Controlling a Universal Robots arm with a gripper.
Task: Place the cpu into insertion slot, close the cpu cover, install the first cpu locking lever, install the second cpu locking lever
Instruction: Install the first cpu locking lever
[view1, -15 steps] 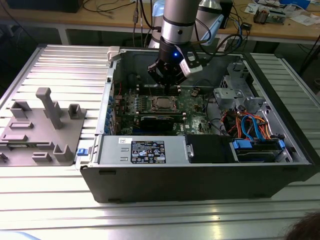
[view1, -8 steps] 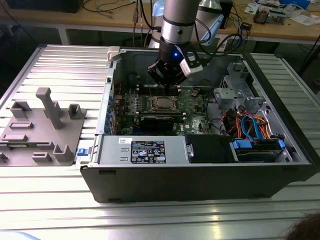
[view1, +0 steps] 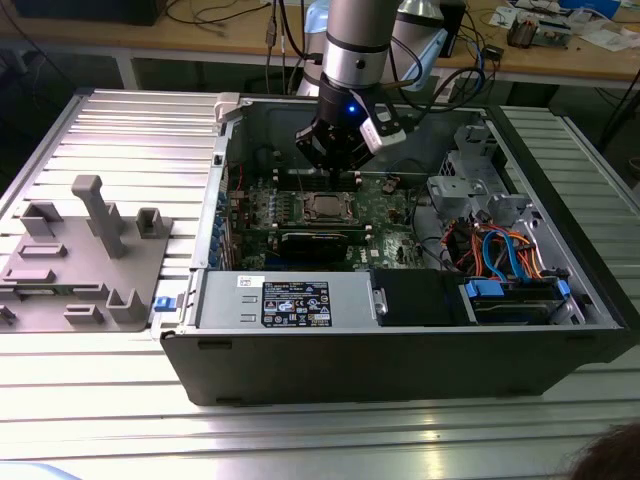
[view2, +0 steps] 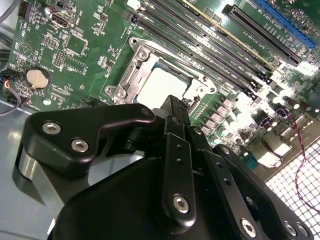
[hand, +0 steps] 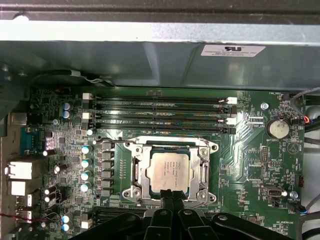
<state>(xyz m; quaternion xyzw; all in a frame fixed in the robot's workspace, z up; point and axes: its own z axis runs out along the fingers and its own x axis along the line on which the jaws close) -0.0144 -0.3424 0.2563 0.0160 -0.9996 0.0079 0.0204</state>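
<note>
Poised with jaws closed and empty just above the cpu (hand: 170, 171), seated in the insertion slot (hand: 150, 151) with the cpu cover (hand: 202, 170) lying flat around it, on the green motherboard (hand: 250, 160) inside the open computer case (view1: 400, 370).

The cpu (hand: 170, 171) has a smooth, dull silver-grey metal top. The cpu cover (hand: 141, 174) framing it is brighter bare metal. The board (hand: 250, 150) is glossy green. The jaws are matt black with shiny screws. The ribbed surface (view1: 110, 125) looks like brushed metal, and the case (hand: 150, 55) like plain grey sheet metal.
</note>
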